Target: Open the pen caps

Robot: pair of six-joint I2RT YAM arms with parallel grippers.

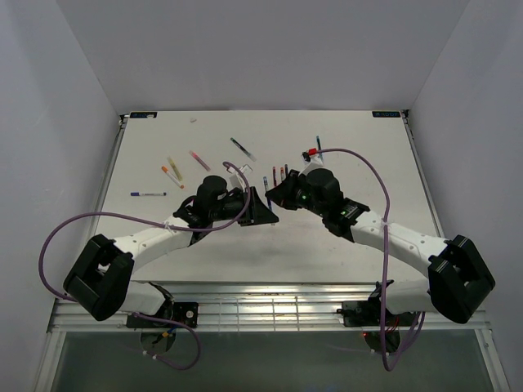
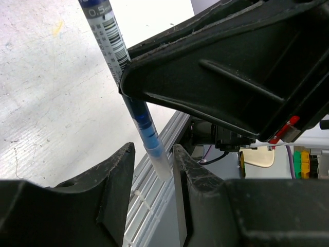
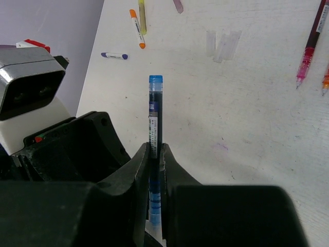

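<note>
My right gripper [image 3: 155,149] is shut on a blue pen [image 3: 155,110] and holds it above the table, its blue end pointing away. In the left wrist view the same pen [image 2: 110,46] comes down between my left gripper's fingers [image 2: 153,154], which are open. Its blue grip and translucent capped end [image 2: 160,163] sit in the gap, close to the right finger [image 2: 198,190]. In the top view the left gripper [image 1: 263,206] and right gripper [image 1: 280,194] meet at the table's middle.
Loose pens lie on the white table [image 1: 359,237]: orange and yellow ones [image 1: 172,173], a pink one [image 1: 198,159], a dark one [image 1: 243,149] and a blue one [image 1: 147,194] at the left. Clear caps [image 3: 223,43] and a pink pen [image 3: 308,51] lie beyond the right gripper.
</note>
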